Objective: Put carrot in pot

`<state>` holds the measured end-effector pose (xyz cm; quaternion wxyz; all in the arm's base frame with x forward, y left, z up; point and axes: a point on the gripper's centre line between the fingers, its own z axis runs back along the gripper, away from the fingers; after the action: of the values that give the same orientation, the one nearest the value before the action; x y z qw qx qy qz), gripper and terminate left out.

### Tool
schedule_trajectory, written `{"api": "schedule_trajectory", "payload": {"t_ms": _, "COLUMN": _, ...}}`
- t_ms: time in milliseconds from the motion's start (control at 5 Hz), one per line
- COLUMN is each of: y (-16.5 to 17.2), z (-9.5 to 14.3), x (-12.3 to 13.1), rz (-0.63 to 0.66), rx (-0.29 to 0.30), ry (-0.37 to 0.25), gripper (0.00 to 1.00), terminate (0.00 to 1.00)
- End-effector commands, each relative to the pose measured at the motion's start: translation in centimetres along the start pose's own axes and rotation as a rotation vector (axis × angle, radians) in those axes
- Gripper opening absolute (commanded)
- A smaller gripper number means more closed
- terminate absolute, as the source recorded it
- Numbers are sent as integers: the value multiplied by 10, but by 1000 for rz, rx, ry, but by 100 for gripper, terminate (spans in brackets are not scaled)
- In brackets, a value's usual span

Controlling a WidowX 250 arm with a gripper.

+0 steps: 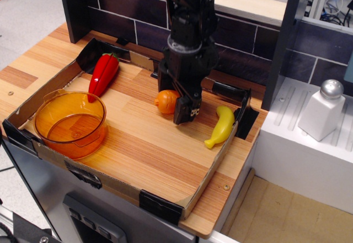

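The carrot (164,101), a small rounded orange toy, lies on the wooden board in the middle of the tray. My black gripper (176,102) has come down over it. One finger (185,109) stands in front of the carrot and hides its right part, and the other stands behind it. The jaws look open astride the carrot, which rests on the board. The pot (70,122), a round translucent orange bowl, stands empty at the tray's front left, well left of the gripper.
A long red pepper (103,74) lies at the back left, just behind the pot. A yellow banana (221,126) lies right of the gripper near the tray's right wall (220,154). A dark tiled wall stands behind. A white shaker (322,110) stands on the right counter.
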<state>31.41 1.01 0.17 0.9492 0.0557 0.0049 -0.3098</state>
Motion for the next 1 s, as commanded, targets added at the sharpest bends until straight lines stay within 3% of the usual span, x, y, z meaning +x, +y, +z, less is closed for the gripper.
{"api": "schedule_trajectory", "payload": {"t_ms": 0, "y": 0, "z": 10, "x": 7, "rz": 38, "rx": 9, "ry": -27, "gripper": 0, "terminate": 0}}
{"api": "schedule_trajectory", "payload": {"t_ms": 200, "y": 3, "z": 28, "x": 1, "rz": 56, "rx": 0, "ry": -57, "gripper": 0, "terminate": 0}}
{"api": "schedule_trajectory", "payload": {"t_ms": 400, "y": 5, "z": 57, "x": -10, "rz": 108, "rx": 30, "ry": -119, "gripper": 0, "terminate": 0}}
{"api": "schedule_trajectory", "payload": {"t_ms": 600, "y": 2, "z": 94, "x": -36, "rz": 142, "rx": 24, "ry": -175, "gripper": 0, "terminate": 0}}
{"api": "schedule_trajectory", "payload": {"t_ms": 800, "y": 6, "z": 97, "x": -65, "rz": 138, "rx": 38, "ry": -158, "gripper": 0, "terminate": 0}}
